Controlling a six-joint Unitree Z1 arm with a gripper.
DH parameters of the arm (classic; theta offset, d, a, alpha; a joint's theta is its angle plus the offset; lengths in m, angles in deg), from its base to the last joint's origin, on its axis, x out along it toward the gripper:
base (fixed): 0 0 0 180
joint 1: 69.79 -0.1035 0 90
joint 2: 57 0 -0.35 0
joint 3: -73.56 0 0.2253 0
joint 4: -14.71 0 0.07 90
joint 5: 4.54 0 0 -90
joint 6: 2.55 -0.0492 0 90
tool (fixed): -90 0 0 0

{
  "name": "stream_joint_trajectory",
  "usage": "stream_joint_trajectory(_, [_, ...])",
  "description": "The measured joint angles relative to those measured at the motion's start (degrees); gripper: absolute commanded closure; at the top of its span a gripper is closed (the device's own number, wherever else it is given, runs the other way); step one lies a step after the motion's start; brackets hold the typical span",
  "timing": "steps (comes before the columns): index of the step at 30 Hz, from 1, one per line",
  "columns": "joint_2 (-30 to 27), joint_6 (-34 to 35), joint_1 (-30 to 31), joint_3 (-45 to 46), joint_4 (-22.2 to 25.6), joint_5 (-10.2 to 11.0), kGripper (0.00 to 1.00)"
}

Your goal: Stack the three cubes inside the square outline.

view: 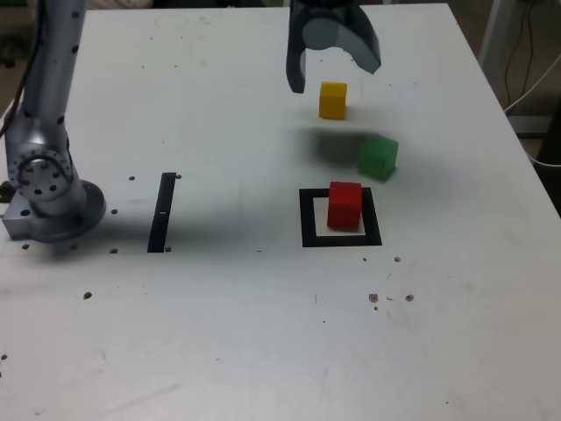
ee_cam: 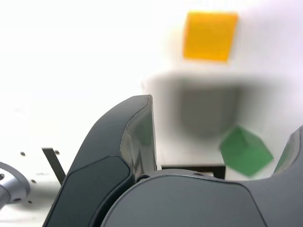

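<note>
On the bench (view: 263, 351), a narrow black strip (view: 162, 212) is seen toward the exterior view's left edge, unused. Nearer the far edge the claw (view: 333, 79) is held above the surface, jaws spread apart and empty, just over the yellow cube (view: 333, 100). The red cube (view: 344, 205) is already set inside the square outline (view: 341, 238). The green cube (view: 378, 157) lies just beyond it, toward the right edge. One of three seems placed; two remain unstacked.
</note>
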Motion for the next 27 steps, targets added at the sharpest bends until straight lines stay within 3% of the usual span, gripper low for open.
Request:
stream_joint_trajectory(14, [7.8, -3.6, -4.9, -2.0, -3.6, 0.2, 0.03])
stream_joint_trajectory(27, [11.8, -5.6, -5.7, -3.4, -4.1, -0.7, 0.22])
